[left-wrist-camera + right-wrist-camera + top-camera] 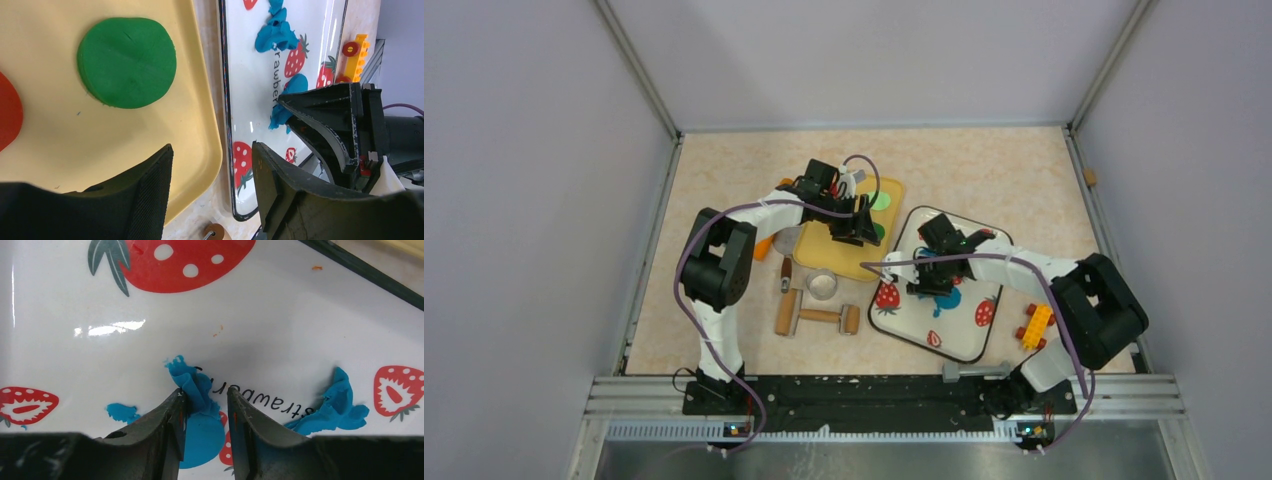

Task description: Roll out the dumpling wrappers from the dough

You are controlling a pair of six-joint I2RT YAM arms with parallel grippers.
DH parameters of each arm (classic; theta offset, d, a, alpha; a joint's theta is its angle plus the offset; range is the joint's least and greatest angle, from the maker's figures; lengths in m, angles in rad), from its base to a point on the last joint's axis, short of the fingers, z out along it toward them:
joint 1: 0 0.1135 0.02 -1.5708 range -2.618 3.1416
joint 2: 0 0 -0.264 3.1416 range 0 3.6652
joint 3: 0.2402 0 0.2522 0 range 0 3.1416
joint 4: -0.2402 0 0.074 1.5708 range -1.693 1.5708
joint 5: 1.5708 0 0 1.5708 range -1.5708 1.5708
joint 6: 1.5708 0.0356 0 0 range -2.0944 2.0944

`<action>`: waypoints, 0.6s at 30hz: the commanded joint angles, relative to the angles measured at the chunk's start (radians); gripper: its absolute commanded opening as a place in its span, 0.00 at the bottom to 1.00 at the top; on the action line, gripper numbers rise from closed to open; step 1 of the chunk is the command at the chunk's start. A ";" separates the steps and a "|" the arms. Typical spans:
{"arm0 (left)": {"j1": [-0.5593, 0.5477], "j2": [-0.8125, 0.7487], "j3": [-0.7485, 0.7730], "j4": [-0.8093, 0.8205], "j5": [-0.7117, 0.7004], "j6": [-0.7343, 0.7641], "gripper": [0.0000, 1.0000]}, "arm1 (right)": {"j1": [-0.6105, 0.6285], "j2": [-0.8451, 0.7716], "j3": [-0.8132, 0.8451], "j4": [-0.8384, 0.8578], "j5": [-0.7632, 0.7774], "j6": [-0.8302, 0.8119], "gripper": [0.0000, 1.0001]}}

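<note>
On the white strawberry tray (300, 315) lie ragged scraps of blue dough (340, 405). A crumpled dough scrap (192, 382) sits between my right gripper's fingers, touching the left one. My right gripper (206, 394) is low over the tray, its jaws a little apart. Under it lies a smooth round blue dumpling wrapper (205, 440), partly hidden by the fingers. In the top view the right gripper (939, 272) covers most of the dough (950, 298). My left gripper (212, 150) is open and empty, above the edge of the yellow tray (100, 145).
A green disc (127, 62) and part of a red disc (7, 112) lie on the yellow tray. A wooden rolling pin (817, 315) and a metal ring cutter (821, 285) lie in front of that tray. Yellow and red toy bricks (1036, 325) sit right of the strawberry tray (969, 335).
</note>
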 commanded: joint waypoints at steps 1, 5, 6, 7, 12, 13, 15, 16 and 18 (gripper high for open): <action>0.005 -0.025 0.004 0.034 0.012 -0.004 0.62 | 0.008 0.023 0.013 0.127 0.124 0.058 0.35; 0.005 -0.024 0.004 0.037 0.014 -0.006 0.62 | -0.005 0.008 0.046 0.123 0.160 0.102 0.33; 0.005 -0.023 0.004 0.039 0.014 -0.006 0.62 | -0.015 0.004 0.055 0.125 0.166 0.117 0.33; 0.005 -0.023 0.003 0.042 0.016 -0.007 0.62 | -0.026 0.003 0.067 0.128 0.171 0.133 0.33; 0.003 -0.023 -0.008 0.051 0.020 -0.013 0.62 | -0.087 0.011 0.123 0.146 0.186 0.194 0.33; 0.002 -0.024 -0.009 0.052 0.020 -0.013 0.62 | -0.098 0.017 0.131 0.149 0.186 0.201 0.33; 0.000 -0.026 -0.012 0.051 0.021 -0.014 0.62 | -0.119 0.022 0.146 0.148 0.182 0.211 0.33; -0.001 -0.027 -0.012 0.050 0.022 -0.012 0.62 | -0.129 0.022 0.153 0.147 0.177 0.218 0.33; -0.004 -0.033 -0.012 0.048 0.022 -0.007 0.62 | -0.152 0.025 0.174 0.128 0.156 0.239 0.33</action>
